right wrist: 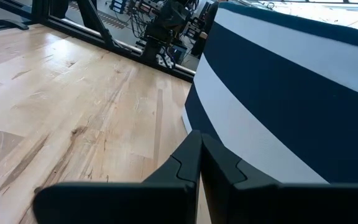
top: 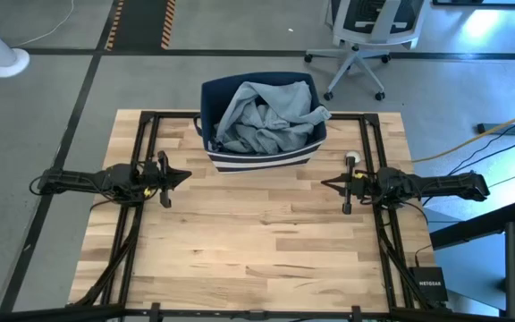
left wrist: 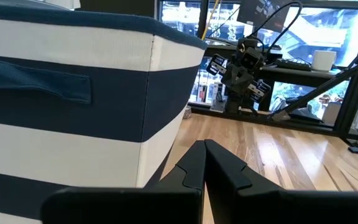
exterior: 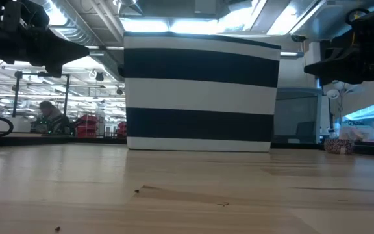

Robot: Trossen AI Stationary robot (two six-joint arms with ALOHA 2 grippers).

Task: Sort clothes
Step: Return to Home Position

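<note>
High view, grey-blue clothes [top: 262, 116] heaped in the striped navy bin [top: 259, 161] at the upper middle, left arm [top: 88, 182] at the left edge of the surface [top: 257, 246], right arm [top: 436, 186] at the right edge, left jaws and right jaws both pressed together, holding nothing.

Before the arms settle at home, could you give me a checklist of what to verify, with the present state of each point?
1. Left tool empty: ok, fingers shut, nothing between.
2. Right tool empty: ok, shut likewise.
3. Clothes inside the striped bin: ok, though one fold lies on its rim.
4. No garment left on the table: ok.
5. Both arms apart from the bin: ok.
6. Which garments lie under the grey-blue one: cannot tell.
</note>
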